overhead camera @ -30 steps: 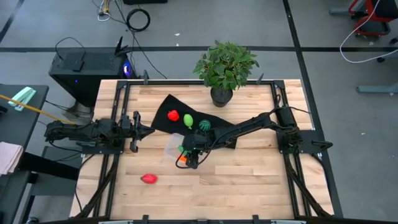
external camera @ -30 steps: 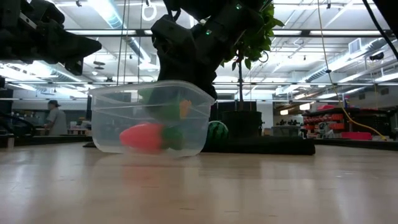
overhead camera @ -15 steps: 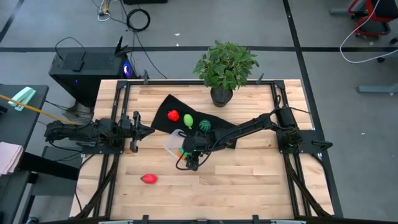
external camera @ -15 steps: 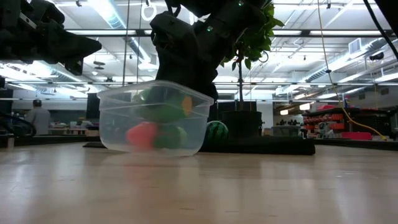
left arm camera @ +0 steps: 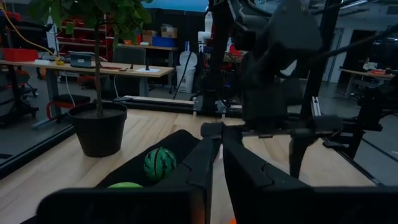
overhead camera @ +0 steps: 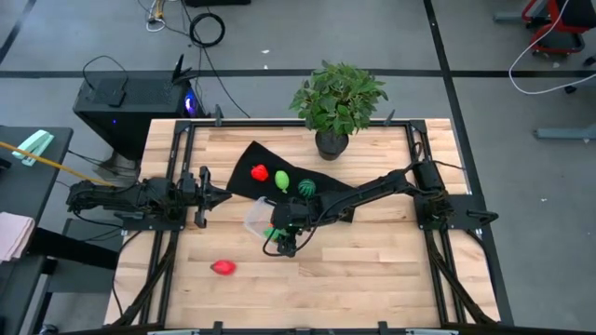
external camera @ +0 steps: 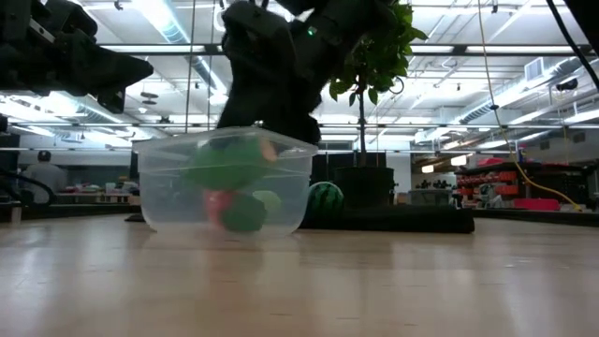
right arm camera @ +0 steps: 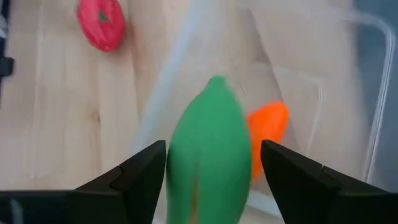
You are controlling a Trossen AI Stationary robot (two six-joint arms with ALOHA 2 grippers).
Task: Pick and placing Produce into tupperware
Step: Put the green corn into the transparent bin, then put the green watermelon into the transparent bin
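The clear tupperware (overhead camera: pixel 253 216) stands on the wood table beside the black mat (overhead camera: pixel 250 154). My right gripper (overhead camera: pixel 282 240) reaches slanting down into it, fingers apart, with a long green piece (right arm camera: pixel 208 149) between them and the orange carrot (right arm camera: pixel 268 127) beyond. On the mat lie a red piece (overhead camera: pixel 260 173), a light green piece (overhead camera: pixel 281 179) and a striped dark green one (overhead camera: pixel 306 187). Another red piece (overhead camera: pixel 222 268) lies on the bare wood nearer the front. My left gripper (overhead camera: pixel 210 195) waits shut at the table's left. My right gripper has its fingers on either side of the long green piece (right arm camera: pixel 186 168), coming slanting from above. One finger (right arm camera: pixel 140 180) lies right against it, and a narrow gap shows at the other. Whether it still touches the green piece, I cannot tell.
A potted plant (overhead camera: pixel 337 98) stands at the table's far edge behind the mat. Bare wood stretches across the near half of the table. A person shows far off in the room in the low view.
The tupperware has rocked: one side tipped up off the table half a second ago and has come back down flat. The long green piece and the carrot have shifted inside it, and a bit of orange still shows beside my right gripper from above.
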